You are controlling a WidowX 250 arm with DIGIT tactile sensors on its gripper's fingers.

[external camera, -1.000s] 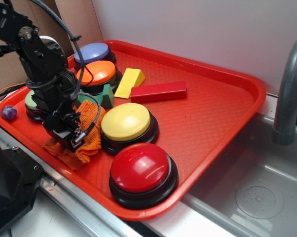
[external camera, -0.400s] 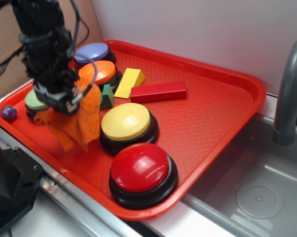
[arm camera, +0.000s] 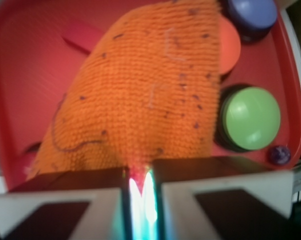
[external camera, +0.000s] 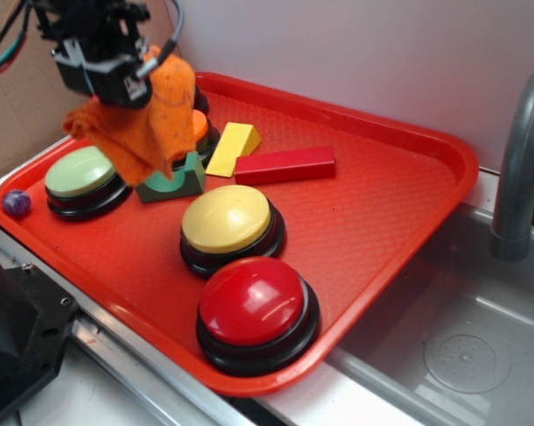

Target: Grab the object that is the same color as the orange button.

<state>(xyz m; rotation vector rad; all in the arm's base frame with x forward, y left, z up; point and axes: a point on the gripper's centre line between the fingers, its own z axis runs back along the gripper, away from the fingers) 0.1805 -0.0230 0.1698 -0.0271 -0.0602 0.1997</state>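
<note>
My gripper [external camera: 125, 84] is shut on the orange cloth [external camera: 147, 120], which hangs in the air above the back left of the red tray [external camera: 382, 222]. In the wrist view the nubby orange cloth [arm camera: 140, 95] fills the middle, pinched between my nearly closed jaws at the gripper [arm camera: 142, 175]. The orange button [external camera: 200, 124] is mostly hidden behind the cloth; only its edge shows. A slice of the orange button [arm camera: 229, 47] shows to the right of the cloth in the wrist view.
On the tray stand a green button [external camera: 81, 173], a yellow button [external camera: 227, 219], a red button [external camera: 252, 302], a blue button [arm camera: 251, 12], a green block [external camera: 174, 177], a yellow wedge [external camera: 233, 146] and a red block [external camera: 285, 165]. A purple ball [external camera: 16, 203] lies at the left rim. A sink [external camera: 462, 355] and faucet [external camera: 515, 169] are right.
The gripper has risen and moved back with the cloth, lifting it off the tray floor. The green button and green block it covered are now in view.
</note>
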